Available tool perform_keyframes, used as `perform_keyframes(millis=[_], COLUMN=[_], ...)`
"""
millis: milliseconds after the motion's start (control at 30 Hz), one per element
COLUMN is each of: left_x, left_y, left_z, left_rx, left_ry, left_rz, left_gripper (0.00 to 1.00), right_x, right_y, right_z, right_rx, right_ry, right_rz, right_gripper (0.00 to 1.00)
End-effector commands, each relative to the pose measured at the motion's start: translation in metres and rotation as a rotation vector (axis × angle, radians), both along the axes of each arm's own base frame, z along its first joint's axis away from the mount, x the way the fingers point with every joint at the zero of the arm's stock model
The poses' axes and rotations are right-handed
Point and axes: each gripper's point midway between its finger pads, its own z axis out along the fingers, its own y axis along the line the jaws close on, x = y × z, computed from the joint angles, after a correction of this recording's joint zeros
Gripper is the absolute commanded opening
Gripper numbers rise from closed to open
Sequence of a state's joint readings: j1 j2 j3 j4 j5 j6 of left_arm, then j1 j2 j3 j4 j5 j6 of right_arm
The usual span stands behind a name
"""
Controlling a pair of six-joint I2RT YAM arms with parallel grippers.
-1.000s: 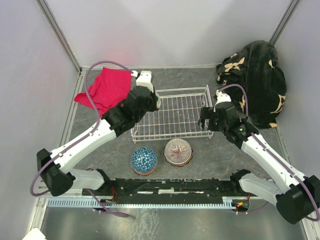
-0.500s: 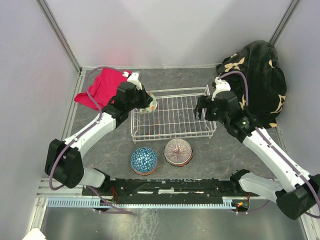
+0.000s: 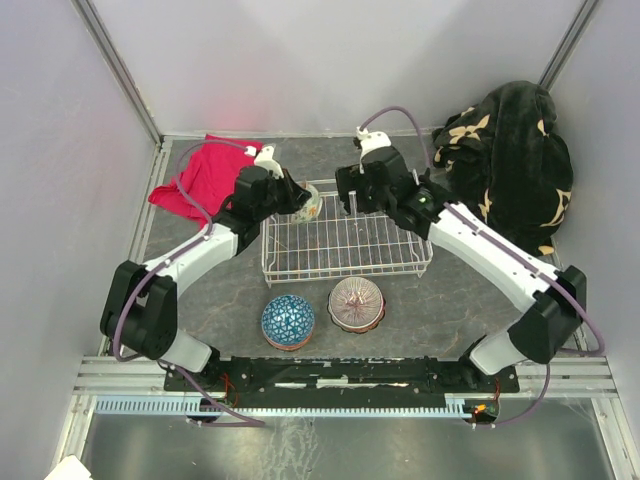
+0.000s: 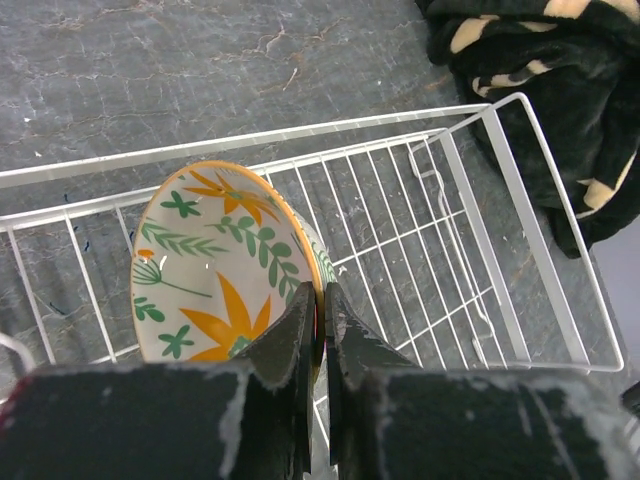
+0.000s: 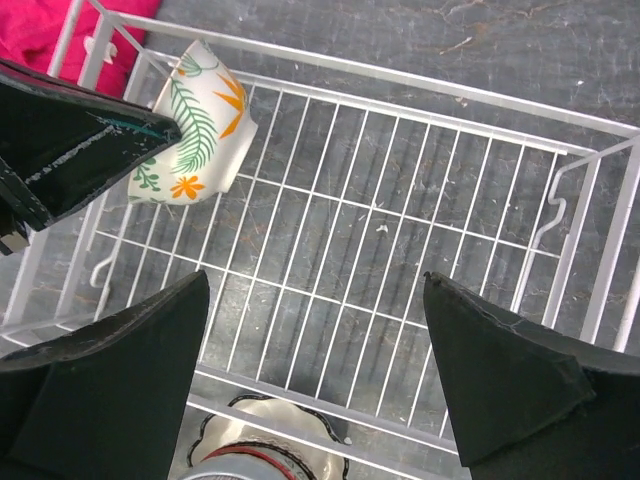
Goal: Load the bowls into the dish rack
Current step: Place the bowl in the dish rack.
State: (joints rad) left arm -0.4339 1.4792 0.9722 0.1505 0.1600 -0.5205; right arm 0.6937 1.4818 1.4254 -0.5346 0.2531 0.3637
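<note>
Dish rack [image 3: 350,245]: one, on the counter [image 3: 450,300], its long axis running left to right, parallel to the near edge. Low wire rails on all four sides. Open grid floor runs from the rack's far-left corner to its right end.

Bowls: at least four.
- Floral bowl [image 4: 215,265]: inside the rack's far-left corner, tipped up on edge. The left claw [image 4: 320,300] is pinched narrow on its rim. Contact with the grid: cannot tell.
- Blue bowl [image 3: 288,321] and pink bowl [image 3: 356,303] (stacked on a scalloped one): upright on the counter just outside the rack's near rail, side by side with a small gap.

Right claw [image 5: 315,285]: above the rack's far-middle, spread wide, holding nothing.

Red cloth [image 3: 205,175]: one, beyond the rack's far-left corner. Dark blanket [image 3: 510,160]: one, heaped just past the rack's right end.
</note>
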Motion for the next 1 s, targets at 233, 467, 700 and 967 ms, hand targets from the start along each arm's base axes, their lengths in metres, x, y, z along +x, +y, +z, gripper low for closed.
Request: perform_keyframes(millis=[233, 467, 700, 967], left_x=[0.022, 0.022, 0.022, 0.019], left_y=[0.005, 0.017, 0.034, 0.052], left_z=[0.000, -0.025, -0.042, -0.069], left_rx=[-0.159, -0.189, -0.210, -0.162], left_ry=[-0.064, -0.014, 0.033, 0.129], left_rz=[0.084, 0.117, 0.162, 0.225], left_gripper=[0.03, 0.03, 0.03, 0.03], right_x=[0.016, 0.017, 0.018, 0.018], right_y=[0.017, 0.016, 0.013, 0.011], right_z=[-0.015, -0.019, -0.024, -0.025], right_rx=[-0.049, -0.069, -0.086, -0.093], right_ry=[-0.064, -0.068, -0.067, -0.066], right_rz=[-0.016, -0.026, -0.039, -0.047], right_gripper=[0.92, 0.92, 0.92, 0.92])
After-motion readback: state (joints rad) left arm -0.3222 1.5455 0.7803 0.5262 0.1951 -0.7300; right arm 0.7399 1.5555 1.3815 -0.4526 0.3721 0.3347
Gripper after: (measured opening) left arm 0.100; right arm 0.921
